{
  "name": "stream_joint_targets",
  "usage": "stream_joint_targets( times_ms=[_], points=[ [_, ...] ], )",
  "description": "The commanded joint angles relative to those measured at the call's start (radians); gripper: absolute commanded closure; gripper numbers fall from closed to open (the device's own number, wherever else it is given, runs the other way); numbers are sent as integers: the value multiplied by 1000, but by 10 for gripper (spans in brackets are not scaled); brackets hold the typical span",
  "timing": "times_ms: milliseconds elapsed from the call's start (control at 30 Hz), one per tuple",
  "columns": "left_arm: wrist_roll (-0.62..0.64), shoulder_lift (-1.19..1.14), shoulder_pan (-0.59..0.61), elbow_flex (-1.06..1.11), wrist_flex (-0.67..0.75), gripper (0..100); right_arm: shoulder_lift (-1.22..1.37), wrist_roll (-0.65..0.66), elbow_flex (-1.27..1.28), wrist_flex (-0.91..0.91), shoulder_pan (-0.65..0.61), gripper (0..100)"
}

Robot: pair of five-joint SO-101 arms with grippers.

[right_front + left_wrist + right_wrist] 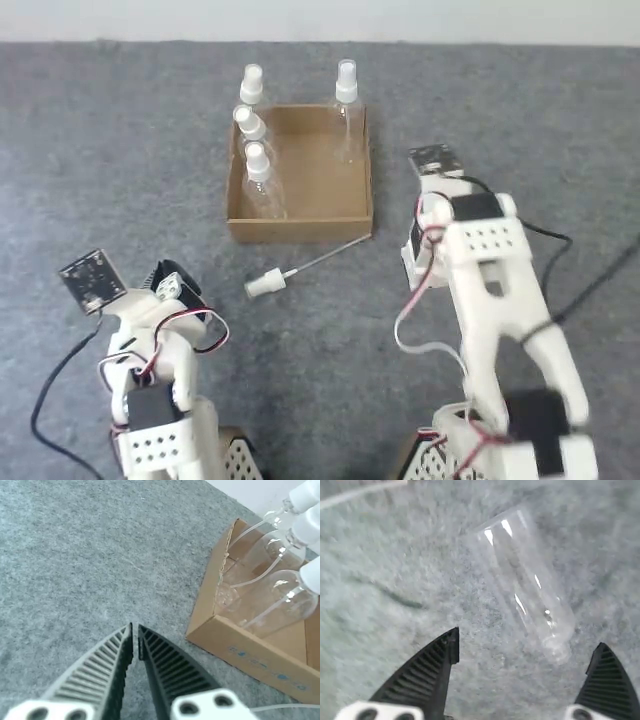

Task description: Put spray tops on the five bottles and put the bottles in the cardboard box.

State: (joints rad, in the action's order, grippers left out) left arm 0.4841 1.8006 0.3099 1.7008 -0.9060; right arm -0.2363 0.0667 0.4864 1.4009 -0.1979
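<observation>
Over a lying bottle [525, 580], the right fingers [427, 670] gape wide; the left fingers [110, 665] are pinched together, empty.

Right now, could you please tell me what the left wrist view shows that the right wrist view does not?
Left wrist view, not the right: the cardboard box with three capped bottles inside it, and the left gripper, shut. Right wrist view, not the left: a clear bottle lying on its side just ahead of the right gripper, which is open. Both: the grey carpet underneath.
</observation>
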Motion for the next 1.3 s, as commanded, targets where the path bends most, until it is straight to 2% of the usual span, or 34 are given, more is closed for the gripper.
stream_joint_targets(
  times_ms=[0, 333, 567, 633, 800, 900, 1167, 1267],
  points=[
    [3, 20, 3, -15, 26, 986, 133, 118, -138, -21, 18, 644],
    [3, 20, 3, -15, 26, 986, 361, 238, -302, -21, 19, 647],
    [3, 20, 3, -15, 26, 986, 479, 230, -350, -21, 51, 649],
    [3, 20, 3, -15, 26, 986, 506, 222, -358, -22, 79, 686],
    [3, 20, 3, -15, 26, 986, 541, 114, -379, -22, 122, 868],
    [3, 20, 3, -15, 26, 986, 541, 46, -379, -15, 122, 939],
    [3, 20, 3, -15, 26, 986, 541, -64, -379, -12, 125, 946],
    [3, 20, 3, -15, 26, 986, 539, -163, -379, -12, 127, 946]
  ],
)
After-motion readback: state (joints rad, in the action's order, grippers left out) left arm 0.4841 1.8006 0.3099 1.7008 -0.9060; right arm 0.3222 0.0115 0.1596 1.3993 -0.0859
